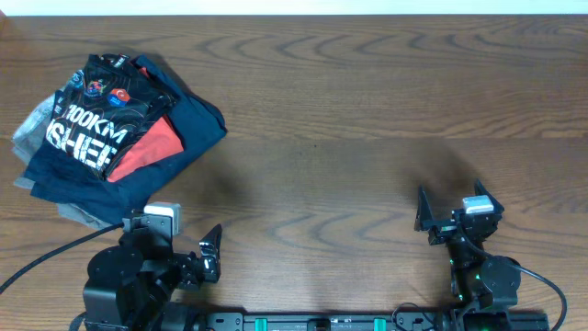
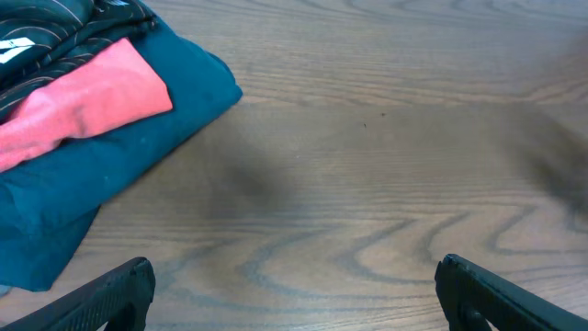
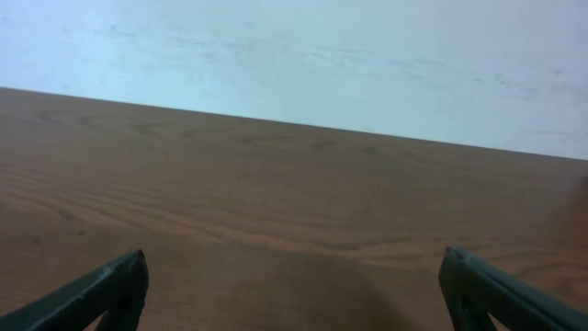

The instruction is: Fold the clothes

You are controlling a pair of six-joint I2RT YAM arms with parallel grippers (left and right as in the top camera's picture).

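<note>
Black jersey [image 1: 95,119] folded up, red shirt [image 1: 147,147] mostly hidden beneath it

place: robot lab bench | cue: wood-grain table [image 1: 367,110], pale wall [image 3: 294,55]

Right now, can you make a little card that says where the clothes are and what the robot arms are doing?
jersey: black, "100KM" lettering, folded, on top of the stack
under it: red shirt, navy clothes
place: far left of the table
left end effector: open, empty, short of the clothes
right end effector: open, empty, over bare table
</note>
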